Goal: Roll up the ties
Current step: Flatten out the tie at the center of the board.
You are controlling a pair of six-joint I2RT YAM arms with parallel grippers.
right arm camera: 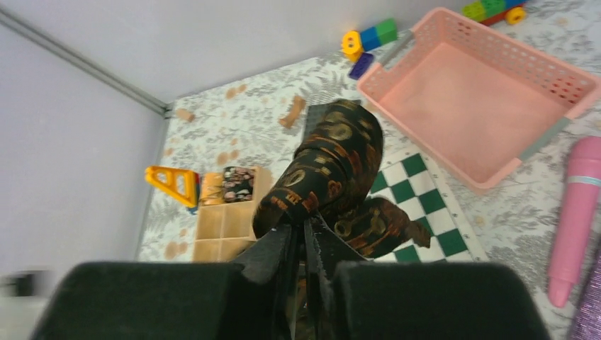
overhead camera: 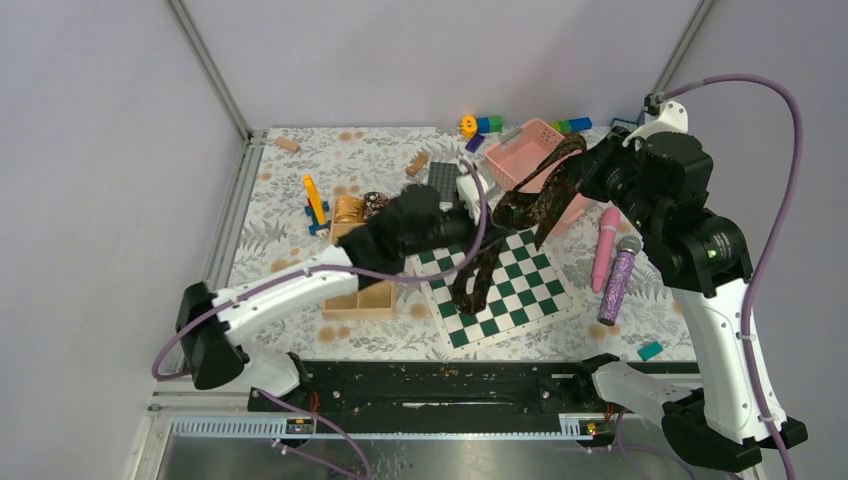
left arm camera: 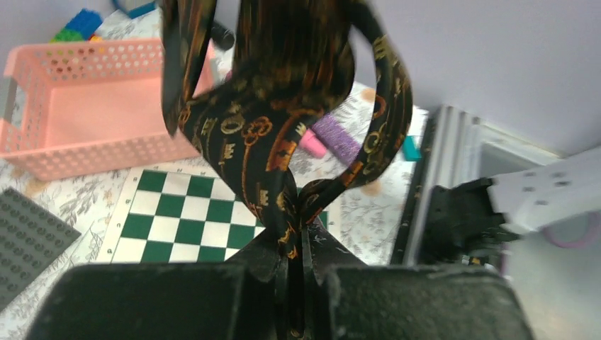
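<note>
Brown-black tie [overhead camera: 540, 200], patterned in gold, hangs in mid-air right of centre in the overhead view, slung in loose folds between the two claws above the green-and-white checkerboard [overhead camera: 515, 295]. Its lower end droops down over the board; whether it touches cannot be told. The left gripper [left arm camera: 296, 237] is pinched tight on a fold of the cloth, with loops of tie rising above its fingers in the wrist view. The right gripper [right arm camera: 305, 237], further toward the upper right, is likewise clamped on the tie, in front of the pink basket [overhead camera: 520, 150]. Left of centre, a golden-tan coil [overhead camera: 348, 210] and a dark speckled coil [overhead camera: 375, 205] sit side by side in the upper compartments of a wooden box [overhead camera: 365, 300]. Right of the board, a pink wand [overhead camera: 605, 248] and a purple glittery microphone [overhead camera: 618, 282] lie next to each other on the floral table [overhead camera: 300, 180].
</note>
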